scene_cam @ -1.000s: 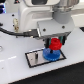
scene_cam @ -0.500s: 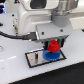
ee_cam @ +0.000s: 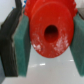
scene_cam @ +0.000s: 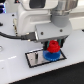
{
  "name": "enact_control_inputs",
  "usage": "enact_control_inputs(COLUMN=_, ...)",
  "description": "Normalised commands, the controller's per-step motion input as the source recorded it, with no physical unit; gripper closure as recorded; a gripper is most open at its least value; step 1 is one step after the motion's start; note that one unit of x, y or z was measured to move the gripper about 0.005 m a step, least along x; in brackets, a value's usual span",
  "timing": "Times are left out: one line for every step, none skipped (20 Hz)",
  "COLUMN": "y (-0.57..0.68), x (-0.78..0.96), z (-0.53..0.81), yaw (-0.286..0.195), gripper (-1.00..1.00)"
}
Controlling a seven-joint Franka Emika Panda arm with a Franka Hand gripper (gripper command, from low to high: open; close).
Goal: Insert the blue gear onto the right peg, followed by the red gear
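In the exterior view my gripper [scene_cam: 54,47] is shut on the red gear [scene_cam: 54,46]. It holds the gear just above the blue gear [scene_cam: 50,55], which lies flat on the black-bordered white plate [scene_cam: 35,59]. Whether the two gears touch is unclear. The gears hide the right peg. Up close in the wrist view, the red gear [ee_cam: 47,31] with its dark centre hole sits clamped between the teal finger pads [ee_cam: 22,47].
The white arm body [scene_cam: 40,20] hangs over the plate and a black cable [scene_cam: 12,35] loops at the exterior view's left. White table surface [scene_cam: 15,70] surrounds the plate.
The gripper with the red gear has come down slightly toward the blue gear. The blue gear and the plate have not moved.
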Motion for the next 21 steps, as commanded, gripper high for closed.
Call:
enact_control_inputs(y=-0.11, x=0.18, z=-0.15, yaw=0.0, gripper=1.0)
enact_control_inputs(y=-0.18, x=0.12, z=-0.25, yaw=0.0, gripper=1.0)
enact_control_inputs(y=-0.15, x=0.09, z=-0.32, yaw=0.0, gripper=1.0)
enact_control_inputs(y=-0.08, x=0.12, z=-0.09, yaw=0.0, gripper=1.0)
enact_control_inputs(y=-0.1, x=0.09, z=-0.02, yaw=0.0, gripper=1.0)
enact_control_inputs(y=-0.02, x=0.09, z=-0.04, yaw=0.0, gripper=1.0)
enact_control_inputs(y=-0.04, x=0.1, z=-0.07, yaw=0.0, gripper=1.0)
enact_control_inputs(y=0.01, x=0.11, z=-0.05, yaw=0.0, gripper=1.0)
enact_control_inputs(y=0.0, x=0.08, z=-0.05, yaw=0.0, gripper=1.0)
enact_control_inputs(y=0.0, x=0.04, z=0.03, yaw=0.0, gripper=-1.0)
enact_control_inputs(y=0.0, x=0.01, z=0.08, yaw=0.0, gripper=-1.0)
enact_control_inputs(y=0.05, x=0.0, z=0.21, yaw=0.0, gripper=-1.0)
enact_control_inputs(y=0.11, x=0.0, z=0.34, yaw=0.0, gripper=-1.0)
enact_control_inputs(y=0.04, x=0.0, z=0.11, yaw=0.0, gripper=-1.0)
enact_control_inputs(y=0.05, x=0.0, z=0.25, yaw=0.0, gripper=-1.0)
enact_control_inputs(y=0.09, x=0.0, z=0.34, yaw=0.0, gripper=-1.0)
enact_control_inputs(y=0.05, x=0.01, z=0.33, yaw=0.0, gripper=-1.0)
enact_control_inputs(y=0.02, x=0.0, z=0.42, yaw=0.0, gripper=-1.0)
enact_control_inputs(y=0.01, x=0.01, z=0.43, yaw=0.0, gripper=-1.0)
enact_control_inputs(y=0.01, x=0.0, z=0.55, yaw=0.0, gripper=-1.0)
enact_control_inputs(y=0.03, x=0.0, z=0.64, yaw=0.0, gripper=-1.0)
